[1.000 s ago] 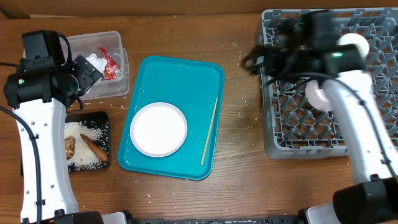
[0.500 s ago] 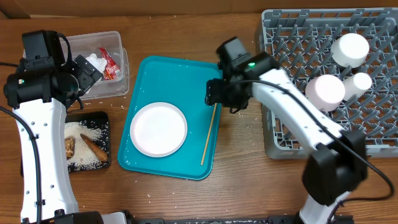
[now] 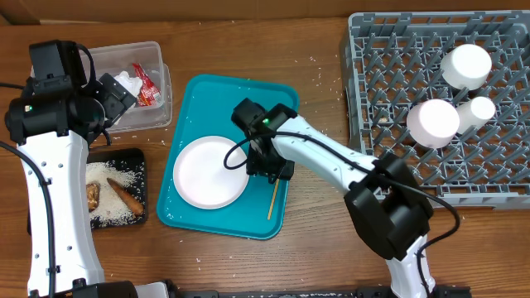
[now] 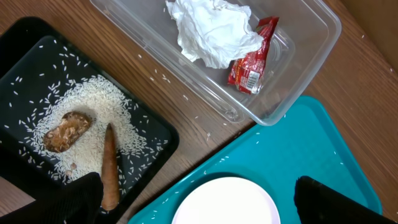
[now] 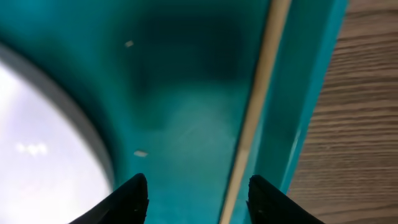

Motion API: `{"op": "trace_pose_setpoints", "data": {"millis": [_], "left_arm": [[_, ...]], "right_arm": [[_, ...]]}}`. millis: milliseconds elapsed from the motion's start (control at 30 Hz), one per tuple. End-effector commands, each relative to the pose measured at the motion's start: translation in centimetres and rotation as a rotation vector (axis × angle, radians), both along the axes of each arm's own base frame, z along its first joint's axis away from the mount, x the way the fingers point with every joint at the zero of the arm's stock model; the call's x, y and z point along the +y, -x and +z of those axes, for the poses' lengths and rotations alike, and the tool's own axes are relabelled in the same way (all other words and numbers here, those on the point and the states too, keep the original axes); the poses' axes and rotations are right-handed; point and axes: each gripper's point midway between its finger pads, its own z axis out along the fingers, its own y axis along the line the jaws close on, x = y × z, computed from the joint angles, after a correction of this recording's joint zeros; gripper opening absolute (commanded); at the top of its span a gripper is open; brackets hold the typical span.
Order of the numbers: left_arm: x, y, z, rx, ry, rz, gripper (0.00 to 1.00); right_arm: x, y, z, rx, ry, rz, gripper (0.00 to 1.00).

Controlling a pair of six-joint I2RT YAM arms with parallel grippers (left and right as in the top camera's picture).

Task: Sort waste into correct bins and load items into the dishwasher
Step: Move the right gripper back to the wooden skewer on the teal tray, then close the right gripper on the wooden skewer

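Down on the teal tray (image 3: 240, 87), your stick (image 5: 261, 81) lies flat along the tray's right wall, running nearly straight toward the near edge. Your right gripper (image 5: 196, 193) hangs low over it with its fingers partly apart; the stick passes between them, close to the right-hand finger. It seems to touch neither finger, though the wrist view is too close to be sure, and nothing is gripped. Just left of that gripper, the white plate (image 3: 211, 172) sits on the same tray, apart from the stick.

Further left, your left gripper (image 4: 196, 199) hovers with its fingers spread wide and nothing between them, to the left of the teal tray. Beneath it the clear tub (image 4: 311, 37) holds the crumpled napkin (image 4: 211, 28) and a red wrapper (image 4: 252, 59). Beside the tub, the black tray (image 4: 25, 31) carries rice (image 4: 93, 106), a lumpy brown scrap (image 4: 67, 129) and a long brown scrap (image 4: 110, 165).

On the right of the table (image 3: 323, 240), the grey rack (image 3: 389, 165) holds three white dishes (image 3: 432, 122) grouped around its middle.
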Motion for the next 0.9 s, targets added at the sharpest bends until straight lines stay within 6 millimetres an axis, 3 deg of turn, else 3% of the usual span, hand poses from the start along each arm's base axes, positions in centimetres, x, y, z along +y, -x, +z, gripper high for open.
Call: {"op": "trace_pose_setpoints", "data": {"millis": [0,667,867], "left_arm": [[-0.1,0.0,0.1,-0.005,0.006,0.009,1.00],[-0.1,0.0,0.1,-0.005,0.006,0.009,1.00],[-0.1,0.0,0.1,-0.005,0.006,0.009,1.00]], "right_arm": [[-1.4,-1.0,-0.2,-0.030,0.049,-0.059,0.54],[-1.5,-0.1,-2.9,-0.006,0.016,-0.036,0.47],[-2.1,0.7,-4.1,0.010,0.028,-0.039,0.25]]}}
